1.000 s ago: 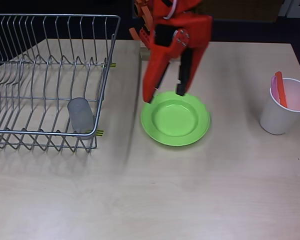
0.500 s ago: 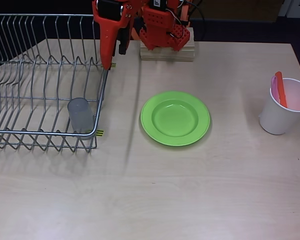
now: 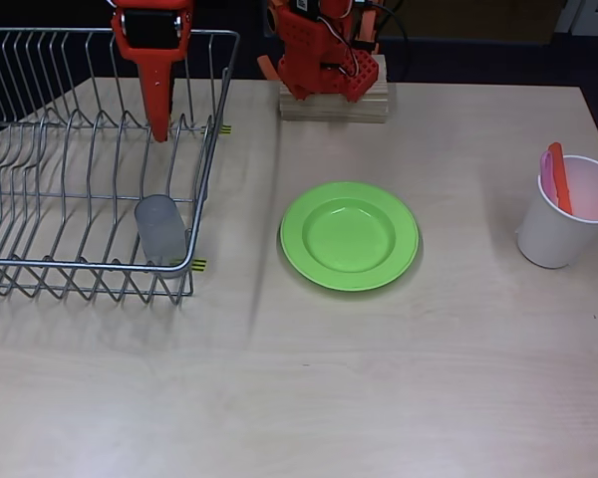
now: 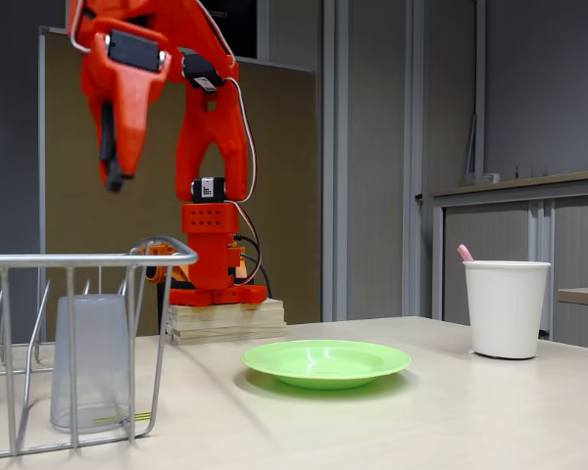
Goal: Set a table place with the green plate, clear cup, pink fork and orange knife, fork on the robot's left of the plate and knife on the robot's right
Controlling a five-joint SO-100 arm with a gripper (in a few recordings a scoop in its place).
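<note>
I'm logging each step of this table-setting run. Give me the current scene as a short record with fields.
plate: green plate flat on the table, mid-table in the overhead view
cup: clear cup upside down inside the dish rack, near its front right corner
cutlery: pink fork and orange knife standing in the white cup, right of the plate
gripper: gripper raised above the rack, holding nothing; jaw state unclear
place setting: only the plate is laid
</note>
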